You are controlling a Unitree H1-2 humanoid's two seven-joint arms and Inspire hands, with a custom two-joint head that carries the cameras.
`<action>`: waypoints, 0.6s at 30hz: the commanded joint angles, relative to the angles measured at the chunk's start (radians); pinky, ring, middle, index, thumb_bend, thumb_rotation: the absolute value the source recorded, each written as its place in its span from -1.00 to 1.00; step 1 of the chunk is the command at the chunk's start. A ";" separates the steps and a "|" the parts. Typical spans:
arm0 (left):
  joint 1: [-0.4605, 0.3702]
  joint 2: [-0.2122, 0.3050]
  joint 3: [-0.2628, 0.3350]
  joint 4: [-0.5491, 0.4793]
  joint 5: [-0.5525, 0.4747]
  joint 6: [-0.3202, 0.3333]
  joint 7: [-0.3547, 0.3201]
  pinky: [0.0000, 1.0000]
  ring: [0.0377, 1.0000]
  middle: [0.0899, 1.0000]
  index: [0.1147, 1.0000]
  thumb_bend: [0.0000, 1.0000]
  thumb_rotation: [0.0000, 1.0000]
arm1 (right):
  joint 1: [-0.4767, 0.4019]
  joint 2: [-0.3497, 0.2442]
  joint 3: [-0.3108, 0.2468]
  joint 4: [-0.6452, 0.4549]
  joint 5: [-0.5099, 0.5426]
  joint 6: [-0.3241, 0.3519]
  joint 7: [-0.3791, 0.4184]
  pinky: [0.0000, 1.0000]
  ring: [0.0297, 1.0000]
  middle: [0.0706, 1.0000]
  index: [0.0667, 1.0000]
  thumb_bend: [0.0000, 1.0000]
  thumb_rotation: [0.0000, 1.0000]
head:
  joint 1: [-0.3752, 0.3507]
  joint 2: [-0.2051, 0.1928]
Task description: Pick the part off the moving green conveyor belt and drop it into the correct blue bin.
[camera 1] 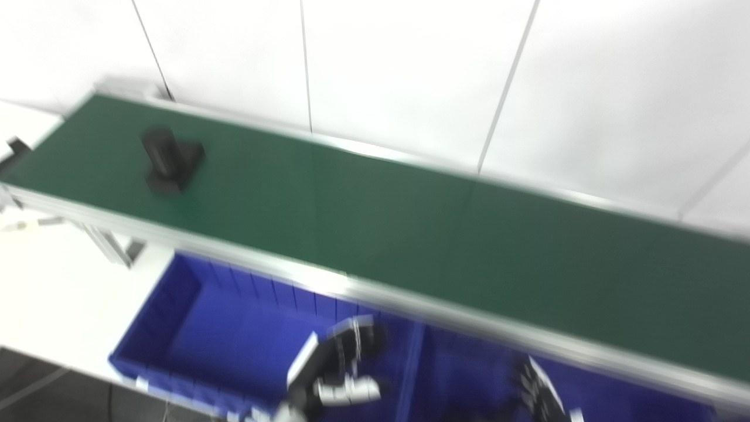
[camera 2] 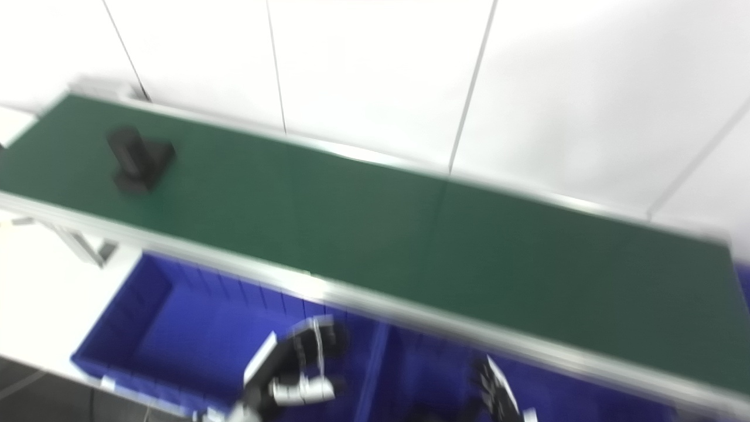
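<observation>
Left hand point(camera 1: 343, 366) low, fingers curled, holding nothing, right hand point(camera 1: 536, 390) low, blurred, state unclear

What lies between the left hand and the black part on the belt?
Only the belt's near aluminium rail and bare green conveyor belt. The left hand is low over the left blue bin; the black part sits far up-left, apart.

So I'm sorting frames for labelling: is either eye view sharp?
No. Left eye view: motion blur smears the black part, belt edge and both hands. Right eye view: equally blurred; hand poses unreadable. Lighting is even, without harsh glare.
</observation>
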 commanded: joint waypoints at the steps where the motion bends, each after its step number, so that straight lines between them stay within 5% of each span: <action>1: -0.026 -0.011 0.002 -0.006 0.010 -0.041 0.009 0.44 0.41 0.38 0.36 0.49 -1.00 | -0.012 -0.001 0.005 -0.007 0.014 -0.058 -0.001 0.43 0.60 0.68 0.72 0.19 -1.00 | 0.006 -0.014; 8: -0.034 -0.013 0.008 0.022 0.019 -0.041 0.014 0.39 0.37 0.35 0.31 0.59 -1.00 | -0.021 -0.005 0.012 0.016 0.022 -0.058 -0.009 0.43 0.60 0.67 0.70 0.18 -1.00 | 0.012 -0.068; 18: -0.045 -0.011 0.013 0.042 0.024 -0.042 0.009 0.36 0.35 0.33 0.28 0.64 -1.00 | -0.030 -0.007 0.024 0.039 0.019 -0.058 -0.029 0.38 0.57 0.65 0.69 0.19 -1.00 | 0.006 -0.086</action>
